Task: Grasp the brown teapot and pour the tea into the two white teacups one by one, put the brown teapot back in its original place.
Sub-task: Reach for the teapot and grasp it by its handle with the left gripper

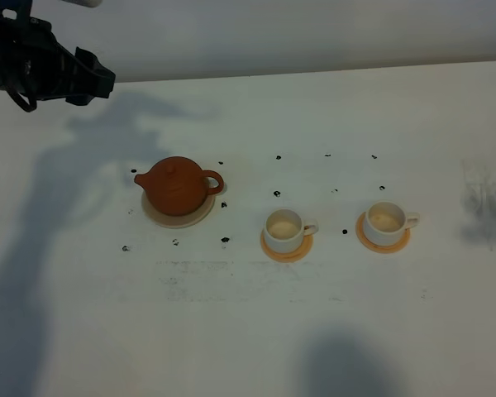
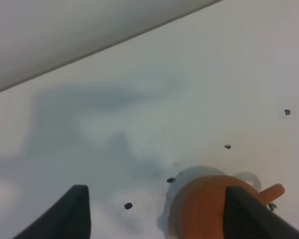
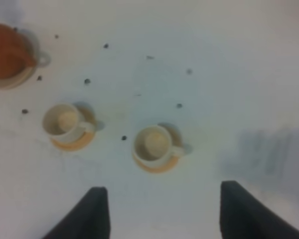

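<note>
Left wrist showed the open left end effector (image 2: 159,214) off-centre above the brown teapot (image 2: 209,211), so centring first seemed wise.

I count one teapot (image 1: 178,185) and one saucer (image 1: 153,213). I see also two cups (image 1: 283,229) (image 1: 387,219) and two coasters (image 1: 287,253) (image 1: 383,245).

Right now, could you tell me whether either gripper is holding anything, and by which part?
Nothing is held. Both the left gripper and the right gripper are open and empty; the teapot sits on its saucer.
</note>
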`<act>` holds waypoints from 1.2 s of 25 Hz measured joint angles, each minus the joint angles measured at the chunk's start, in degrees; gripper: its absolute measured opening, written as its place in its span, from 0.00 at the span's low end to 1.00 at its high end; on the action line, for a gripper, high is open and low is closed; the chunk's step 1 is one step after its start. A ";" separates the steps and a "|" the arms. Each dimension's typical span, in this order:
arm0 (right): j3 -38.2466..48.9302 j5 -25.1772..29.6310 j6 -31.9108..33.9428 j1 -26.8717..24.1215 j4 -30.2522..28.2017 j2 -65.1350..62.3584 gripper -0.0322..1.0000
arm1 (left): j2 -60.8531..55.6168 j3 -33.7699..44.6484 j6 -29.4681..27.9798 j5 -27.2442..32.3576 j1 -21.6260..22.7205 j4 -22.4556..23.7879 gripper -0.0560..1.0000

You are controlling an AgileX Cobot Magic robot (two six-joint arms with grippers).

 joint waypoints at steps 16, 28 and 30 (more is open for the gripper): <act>3.97 9.39 9.55 0.00 -12.27 -29.34 0.51 | 8.01 0.00 0.13 -9.73 -9.27 1.07 0.59; 27.60 0.90 10.93 0.00 -12.06 -52.49 0.49 | 8.76 0.00 0.95 -12.85 -11.92 3.16 0.59; 29.64 0.24 10.93 0.00 -12.06 -55.80 0.47 | 8.96 0.00 1.01 -12.93 -12.40 3.24 0.59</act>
